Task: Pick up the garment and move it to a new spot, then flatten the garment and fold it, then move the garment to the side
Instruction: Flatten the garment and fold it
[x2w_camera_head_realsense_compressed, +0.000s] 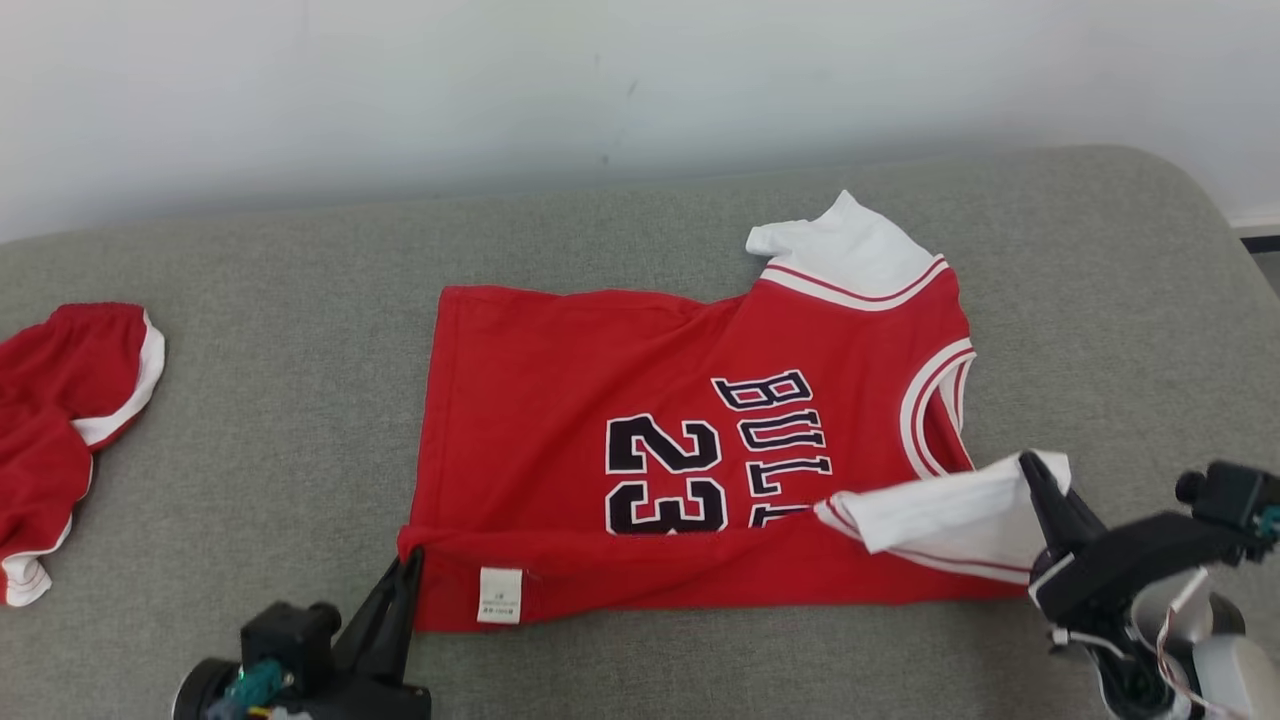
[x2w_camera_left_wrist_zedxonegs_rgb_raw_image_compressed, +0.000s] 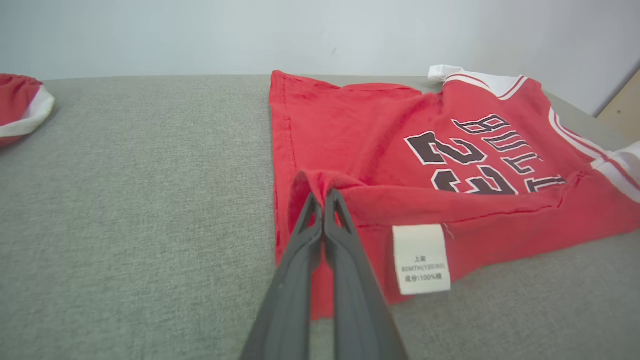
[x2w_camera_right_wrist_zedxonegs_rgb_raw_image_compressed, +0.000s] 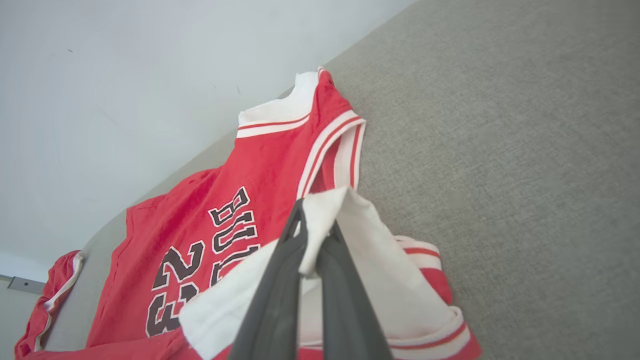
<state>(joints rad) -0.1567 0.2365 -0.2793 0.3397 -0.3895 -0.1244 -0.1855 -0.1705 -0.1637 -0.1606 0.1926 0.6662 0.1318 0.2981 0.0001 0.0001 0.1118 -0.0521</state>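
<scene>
Jersey (x2w_camera_head_realsense_compressed: 600, 380) pinched by left end effector (x2w_camera_head_realsense_compressed: 412, 560) (hem corner (x2w_camera_left_wrist_zedxonegs_rgb_raw_image_compressed: 320, 179)) and right end effector (x2w_camera_head_realsense_compressed: 1030, 468) (sleeve (x2w_camera_head_realsense_compressed: 940, 515)).

Right hand (x2w_camera_right_wrist_zedxonegs_rgb_raw_image_compressed: 316, 220), dark fingers pinched together on the white sleeve (x2w_camera_right_wrist_zedxonegs_rgb_raw_image_compressed: 370, 250) of the red jersey (x2w_camera_right_wrist_zedxonegs_rgb_raw_image_compressed: 250, 170), sleeve lifted. Jersey lies spread on the grey fabric surface (x2w_camera_right_wrist_zedxonegs_rgb_raw_image_compressed: 500, 150), black "BULLS" and "23" print facing up, striped collar near hand. White wall (x2w_camera_right_wrist_zedxonegs_rgb_raw_image_compressed: 125, 100) behind. Second red garment (x2w_camera_right_wrist_zedxonegs_rgb_raw_image_compressed: 55, 290) at lower left edge.
</scene>
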